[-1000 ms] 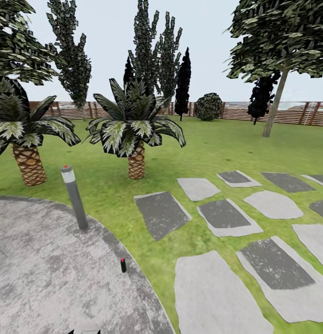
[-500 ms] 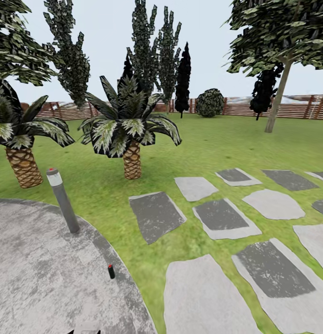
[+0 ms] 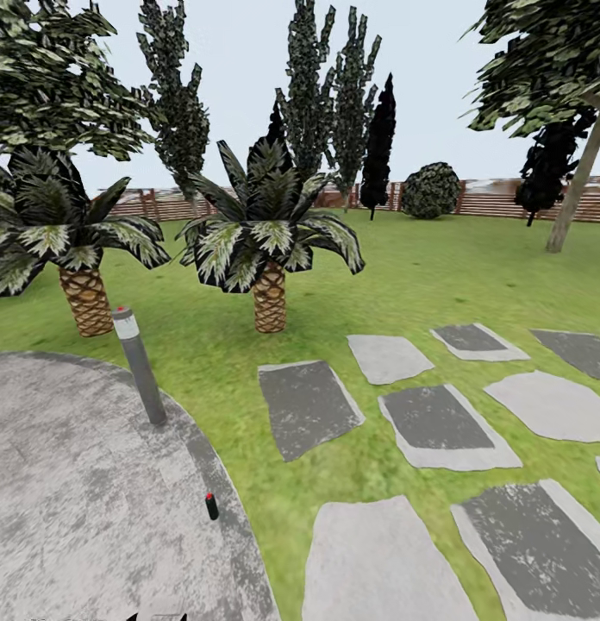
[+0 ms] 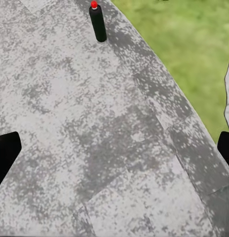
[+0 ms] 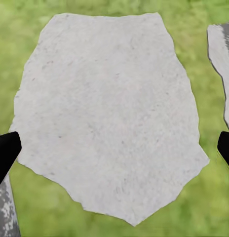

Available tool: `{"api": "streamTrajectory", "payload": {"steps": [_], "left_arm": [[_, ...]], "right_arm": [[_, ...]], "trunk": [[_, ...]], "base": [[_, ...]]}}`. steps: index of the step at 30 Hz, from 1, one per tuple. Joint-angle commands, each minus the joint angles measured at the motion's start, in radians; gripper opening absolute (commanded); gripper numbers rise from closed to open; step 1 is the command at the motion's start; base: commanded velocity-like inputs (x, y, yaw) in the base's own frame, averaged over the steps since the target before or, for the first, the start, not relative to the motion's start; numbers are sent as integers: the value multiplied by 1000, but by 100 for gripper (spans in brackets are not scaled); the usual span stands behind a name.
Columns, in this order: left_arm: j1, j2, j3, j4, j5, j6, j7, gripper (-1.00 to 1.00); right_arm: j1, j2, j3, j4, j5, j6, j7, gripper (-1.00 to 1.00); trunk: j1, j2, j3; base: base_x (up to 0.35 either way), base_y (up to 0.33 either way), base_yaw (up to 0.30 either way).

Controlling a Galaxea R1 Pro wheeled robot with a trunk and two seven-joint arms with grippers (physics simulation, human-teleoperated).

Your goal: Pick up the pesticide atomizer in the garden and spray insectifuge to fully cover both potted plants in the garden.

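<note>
Two short palms with scaly brown trunks (image 3: 270,297) stand on the grass, one beside the other. A grey cylindrical bollard post with a red dot on top (image 3: 140,366) leans slightly. Behind rise tall dark cypress-like trees (image 3: 321,95), a round dark bush (image 3: 430,191) and a leafy tree with a pale slanted trunk (image 3: 576,185).

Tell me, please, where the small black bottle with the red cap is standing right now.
In the head view, the black bottle stands upright on the round grey patio, near its edge by the lawn, below the grey bollard light.
</note>
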State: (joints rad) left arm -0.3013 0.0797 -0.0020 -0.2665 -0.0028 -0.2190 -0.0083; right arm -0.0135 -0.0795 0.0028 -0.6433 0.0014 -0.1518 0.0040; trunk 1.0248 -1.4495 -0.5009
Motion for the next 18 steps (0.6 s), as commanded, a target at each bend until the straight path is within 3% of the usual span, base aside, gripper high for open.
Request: {"api": "streamTrajectory", "payload": {"steps": [1, 18], "left_arm": [[-1, 0, 0, 1, 0, -3, -1, 100], [-1, 1, 0, 1, 0, -3, 0, 100]], "right_arm": [[0, 0, 0, 1, 0, -3, 0, 100], [0, 0, 0, 1, 0, -3, -1, 100]], "trunk": [[0, -1, -1], [0, -1, -1]], "base": [[159, -265, 277], [159, -265, 277]]}}
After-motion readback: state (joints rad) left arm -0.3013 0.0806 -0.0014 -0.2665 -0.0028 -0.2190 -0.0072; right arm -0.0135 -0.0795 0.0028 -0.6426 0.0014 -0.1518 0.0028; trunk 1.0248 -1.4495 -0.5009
